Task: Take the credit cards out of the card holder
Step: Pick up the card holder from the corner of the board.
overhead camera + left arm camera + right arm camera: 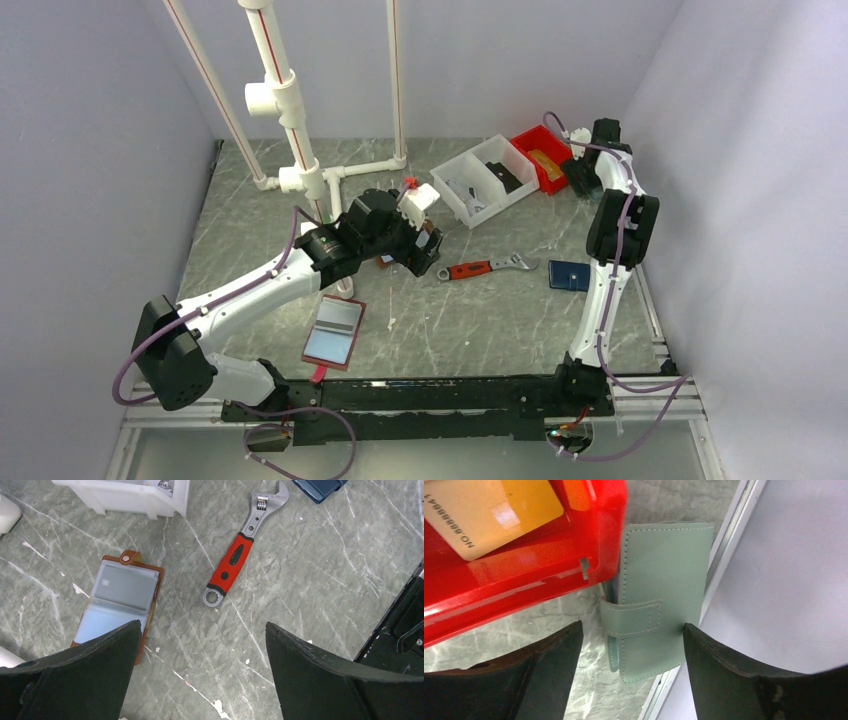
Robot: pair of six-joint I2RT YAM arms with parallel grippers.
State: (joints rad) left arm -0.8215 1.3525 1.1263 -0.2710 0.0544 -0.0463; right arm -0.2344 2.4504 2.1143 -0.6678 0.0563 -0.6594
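Observation:
The card holder point(664, 580) is mint-green, closed, with its strap across the front. It lies between the red bin point(524, 570) and the table's right rail. My right gripper point(631, 626) is open and straddles the holder's near end. The right fingertip point(694, 640) touches the holder's right edge, while the left one stands apart over bare table. The credit cards are hidden inside the closed holder. In the top view the right gripper point(583, 175) is at the back right by the red bin, and my left gripper point(425, 250) hangs open over the table's middle, holding nothing.
A yellow numbered card point(489, 515) lies in the red bin. A brown-edged folder point(120, 600) lies open beside the left gripper, a red-handled wrench point(235, 560) to its right. A maroon-edged folder point(335, 332), blue wallet point(569, 274), white bin point(487, 180) and white pipes point(290, 120) stand around.

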